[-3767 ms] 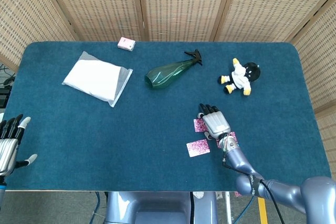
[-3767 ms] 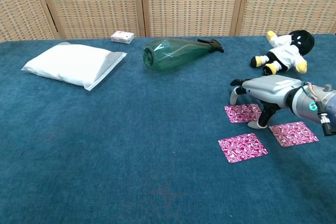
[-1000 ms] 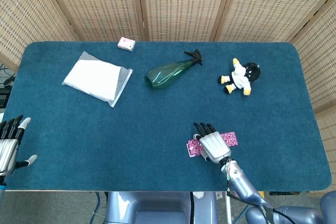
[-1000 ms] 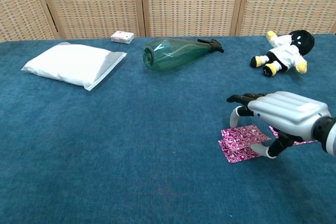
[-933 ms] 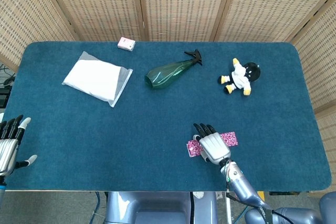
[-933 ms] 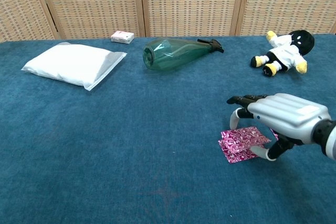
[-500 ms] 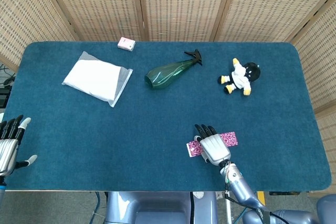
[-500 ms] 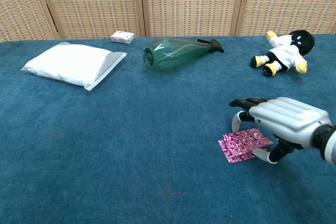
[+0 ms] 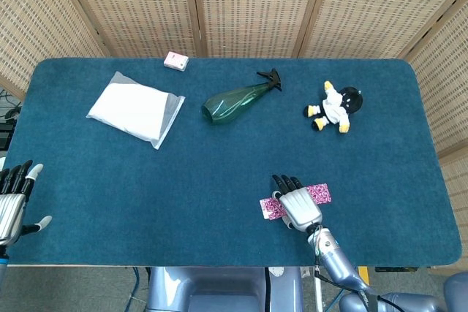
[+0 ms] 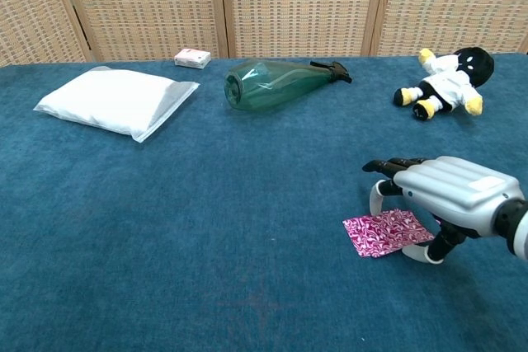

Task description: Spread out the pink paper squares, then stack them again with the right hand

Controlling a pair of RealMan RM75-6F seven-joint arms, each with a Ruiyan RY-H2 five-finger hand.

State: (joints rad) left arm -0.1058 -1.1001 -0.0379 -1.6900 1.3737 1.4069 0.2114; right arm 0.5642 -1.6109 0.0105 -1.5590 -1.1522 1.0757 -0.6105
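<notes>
The right hand arches palm-down over the pink paper squares, fingertips planted at their edge and thumb on the near side, apparently to drag them into one stack (a third square pokes out beyond). The left hand hangs idle, fingers spread, holding nothing.

Right hand arched over pink paper squares near the table's right front edge, fingertips down at the paper. White bag, green spray bottle, small box and doll sit along the far edge.
</notes>
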